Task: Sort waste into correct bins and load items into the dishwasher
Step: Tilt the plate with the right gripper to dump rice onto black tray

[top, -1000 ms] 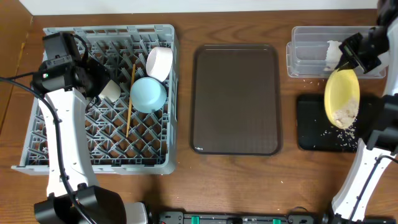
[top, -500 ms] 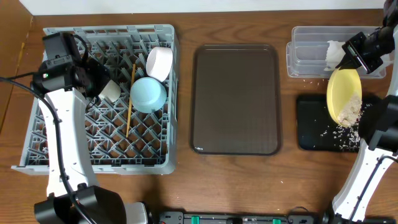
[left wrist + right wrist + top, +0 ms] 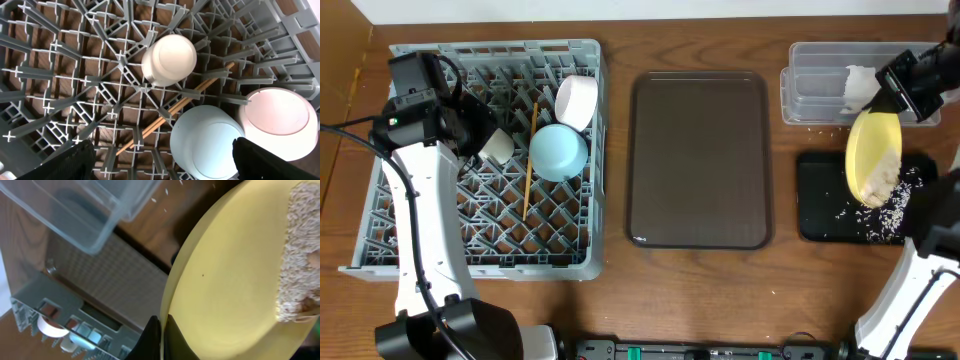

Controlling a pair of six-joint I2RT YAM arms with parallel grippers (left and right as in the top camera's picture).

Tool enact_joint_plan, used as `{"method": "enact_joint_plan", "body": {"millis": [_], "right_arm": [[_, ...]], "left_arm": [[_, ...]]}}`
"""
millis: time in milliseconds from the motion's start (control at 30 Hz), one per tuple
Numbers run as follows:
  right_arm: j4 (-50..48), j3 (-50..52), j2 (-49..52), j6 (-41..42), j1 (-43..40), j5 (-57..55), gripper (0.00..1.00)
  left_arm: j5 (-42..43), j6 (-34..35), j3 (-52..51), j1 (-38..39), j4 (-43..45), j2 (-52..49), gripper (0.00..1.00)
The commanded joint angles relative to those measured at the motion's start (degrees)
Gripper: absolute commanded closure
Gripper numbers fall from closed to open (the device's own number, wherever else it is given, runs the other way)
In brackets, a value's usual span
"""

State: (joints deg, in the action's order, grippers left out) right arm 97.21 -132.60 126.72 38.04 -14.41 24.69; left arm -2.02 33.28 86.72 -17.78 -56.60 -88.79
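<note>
Yellow first: pale yellow plate (image 3: pixel 873 158) pinched at its upper rim by the right gripper (image 3: pixel 896 95), jaws closed tight on the edge. The right wrist view shows the rim clamped between the dark fingers (image 3: pixel 152 339).

- Plate hangs below the right gripper, tipped steeply. From overhead it reads as a narrow oval, long axis running from the pinched rim down toward the arm's base, face turned away from the table centre.
- Rice-like scraps (image 3: pixel 882 180) bunched at the low end of the plate, the far end from the grip. Loose grains lie on the black tray (image 3: pixel 820 205) directly under that low rim.
- Clear tub (image 3: pixel 812 95) sits just beside the right gripper, on its inner side, with the white napkin (image 3: pixel 860 84) inside, close to the fingers. A few grains lie on the wood along the tub's near edge.
- Brown serving tray (image 3: pixel 698 160) lies well apart, further inward.

Left gripper (image 3: pixel 472 132): jaws spread wide, nothing between them, poised over the grey rack (image 3: pixel 420 235).
- Small white cup (image 3: pixel 169 60) directly beneath it, mouth down on the lattice.
- Chopsticks (image 3: pixel 175 107) lie just beyond the cup, long axis diagonal in the wrist view, along the rack's depth from overhead.
- Light blue bowl (image 3: pixel 207 142) and white bowl (image 3: pixel 277 122) past the chopsticks, touching each other.
</note>
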Motion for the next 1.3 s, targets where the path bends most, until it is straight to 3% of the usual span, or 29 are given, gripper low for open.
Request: {"method": "enact_joint_plan", "body": {"millis": [0, 367, 567, 1267], "right_arm": [[0.11, 2.78, -2.6, -1.44, -2.03, 1.14, 0.98], [0.07, 6.95, -2.62, -6.36, -5.51, 5.7, 0.98], [0.11, 8.44, -2.62, -14.38, -7.8, 16.5, 0.99], [0.11, 17.51, -2.64, -22.51, -14.05, 31.06, 0.98]], "left_arm": [[-0.31, 0.7, -0.02, -0.15, -0.15, 0.02, 0.11], [-0.31, 0.7, -0.02, -0.15, -0.15, 0.02, 0.11], [-0.31, 0.7, -0.02, -0.15, -0.15, 0.02, 0.11], [-0.31, 0.7, -0.02, -0.15, -0.15, 0.02, 0.11]]}}
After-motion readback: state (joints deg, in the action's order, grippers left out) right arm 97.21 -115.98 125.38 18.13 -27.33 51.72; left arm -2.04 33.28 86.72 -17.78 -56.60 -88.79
